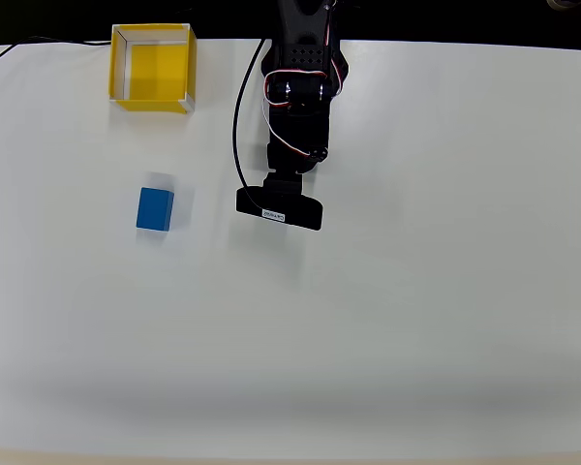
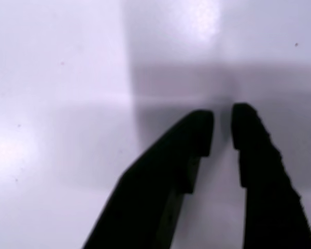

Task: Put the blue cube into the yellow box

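Blue cube left of downturned pincer

The overhead view is bright and evenly lit, and the white table is nearly washed out, with a faint grey band of shade along its lower edge. The blue cube throws only a soft, pale shadow just above and to its right, and the arm casts a weak blur of shade below its black camera mount. Edges are reasonably sharp there. The wrist view is soft and out of focus: the two black fingers show as dark silhouettes with fuzzy outlines, a broad grey shadow band lies across the table behind them, and a white glare patch sits above them.
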